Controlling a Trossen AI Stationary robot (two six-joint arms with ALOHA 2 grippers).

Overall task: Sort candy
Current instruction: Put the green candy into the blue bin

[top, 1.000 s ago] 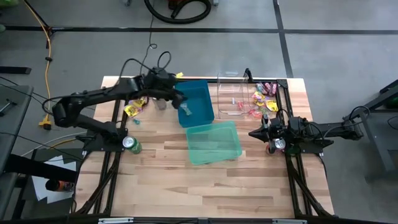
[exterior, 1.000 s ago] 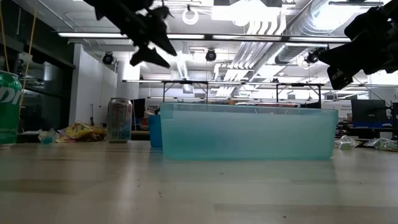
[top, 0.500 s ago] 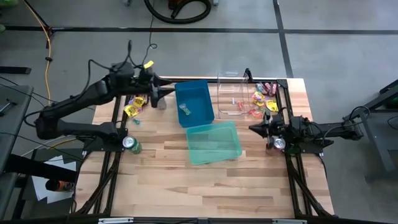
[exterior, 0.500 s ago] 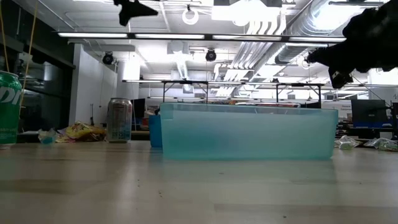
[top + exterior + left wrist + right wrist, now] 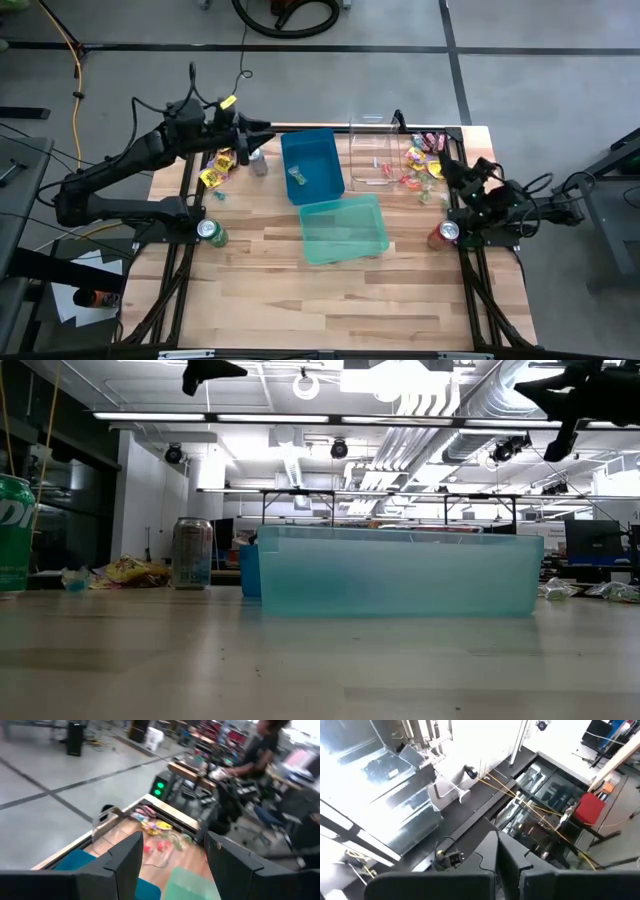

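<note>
Above blue bin's left: left gripper [image 5: 262,128] level, jaws apart, empty | right gripper [image 5: 444,166] raised, jaws closed, empty

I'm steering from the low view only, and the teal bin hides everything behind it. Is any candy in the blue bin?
Observer: Yes. The high view shows one small candy piece lying in the blue bin.
Operator: Where is the left gripper? I only see a dark tip up top.
Observer: The left gripper is above the table by the blue bin's far left corner. It is open and holds nothing.
Operator: And the unsorted candy?
Observer: The left candy pile lies left of the blue bin. The right candy pile lies right of the clear bin, close to the right gripper.
</note>
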